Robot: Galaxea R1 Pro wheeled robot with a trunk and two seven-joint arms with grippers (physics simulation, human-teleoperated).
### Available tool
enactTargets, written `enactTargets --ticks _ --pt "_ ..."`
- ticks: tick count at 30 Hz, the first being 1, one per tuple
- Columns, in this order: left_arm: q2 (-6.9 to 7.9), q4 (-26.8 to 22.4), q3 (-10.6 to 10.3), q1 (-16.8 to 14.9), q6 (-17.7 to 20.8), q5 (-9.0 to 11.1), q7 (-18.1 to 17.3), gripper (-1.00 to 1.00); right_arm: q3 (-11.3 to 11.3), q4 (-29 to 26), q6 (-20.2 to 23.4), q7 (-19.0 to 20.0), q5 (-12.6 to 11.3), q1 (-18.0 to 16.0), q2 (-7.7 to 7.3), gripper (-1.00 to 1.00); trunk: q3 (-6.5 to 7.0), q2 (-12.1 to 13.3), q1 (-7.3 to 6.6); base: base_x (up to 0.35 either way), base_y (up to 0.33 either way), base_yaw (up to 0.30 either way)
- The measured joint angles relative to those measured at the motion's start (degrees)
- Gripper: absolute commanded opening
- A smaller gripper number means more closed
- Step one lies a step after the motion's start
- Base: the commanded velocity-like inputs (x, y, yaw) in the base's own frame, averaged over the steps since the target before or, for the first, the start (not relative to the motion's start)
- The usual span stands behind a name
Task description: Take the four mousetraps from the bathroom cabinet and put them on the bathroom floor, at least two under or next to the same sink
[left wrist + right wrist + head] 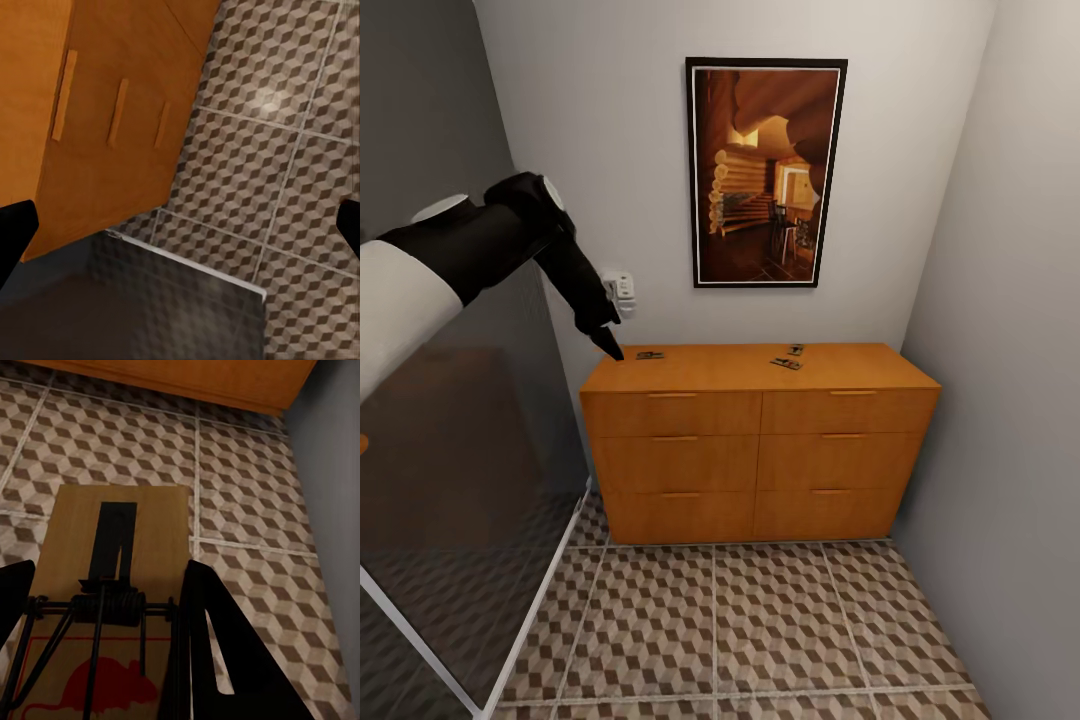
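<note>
The orange-brown cabinet (pixel 760 450) stands against the far wall. Three mousetraps lie on its top: one (pixel 650 355) near the left end, and a pair (pixel 787 362) (pixel 796 350) right of the middle. My left gripper (pixel 607 343) hangs over the cabinet's top left corner, a little left of the nearest mousetrap. Its fingers (pixel 15 234) stand wide apart, open and holding nothing. My right gripper (pixel 105 619) is shut on another mousetrap (pixel 112 547), held low over the cube-patterned bathroom floor (pixel 240 502) in front of the cabinet (pixel 195 379). The bathroom sink is out of view.
A glass shower partition (pixel 450 500) with a white base rail runs along the left. A grey wall (pixel 1010 400) closes the right side next to the cabinet. A framed picture (pixel 765 170) hangs above the cabinet. Patterned floor (pixel 760 630) spreads in front.
</note>
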Motion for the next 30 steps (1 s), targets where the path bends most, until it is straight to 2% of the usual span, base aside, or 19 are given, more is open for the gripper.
enactTargets --ticks 6,9,13,20,25,26,28,30 --pt "-1.81 -0.06 -0.11 6.78 -0.47 0.02 0.0 1.0 -0.01 0.0 0.0 0.0 0.0 0.0 0.07 -1.0 0.0 0.0 0.0 0.0 0.0 0.0" --pt "-2.9 -0.04 -0.09 11.54 -0.78 -0.03 -0.01 1.0 0.0 0.0 0.0 0.01 0.03 0.0 0.13 -1.0 0.0 0.0 0.0 0.0 0.0 0.0" --pt "-3.15 -0.01 -0.01 13.31 -2.52 -0.01 -0.03 1.0 -0.02 0.0 0.0 0.01 0.06 0.0 0.17 -1.0 0.0 0.0 0.0 0.0 0.0 0.0" --pt "-3.14 -0.73 0.6 13.77 -3.07 0.53 -0.03 1.0 0.0 0.0 0.0 0.01 0.08 0.0 0.18 -1.0 0.0 0.0 0.0 0.0 0.0 0.0" --pt "-3.17 -2.66 6.37 13.82 -3.06 1.64 -0.03 1.0 0.0 0.0 0.0 0.01 0.09 0.0 0.18 -1.0 0.0 0.0 0.0 0.0 0.0 0.0" --pt "-3.18 -3.49 8.55 13.83 -3.01 1.75 -0.03 1.0 0.0 0.0 0.0 0.01 0.09 0.0 0.18 -1.0 0.01 -0.01 0.0 0.0 0.0 0.0" --pt "-3.18 -4.87 11.18 13.84 -2.92 1.78 -0.02 1.0 0.0 0.0 0.0 0.01 0.09 0.0 0.18 -1.0 0.01 -0.01 0.0 0.0 0.0 0.0" --pt "-3.19 -6.19 12.73 13.83 -2.81 1.76 -0.02 1.0 0.0 0.0 0.0 0.01 0.09 0.0 0.18 -1.0 0.0 0.0 0.0 0.0 0.0 0.0"
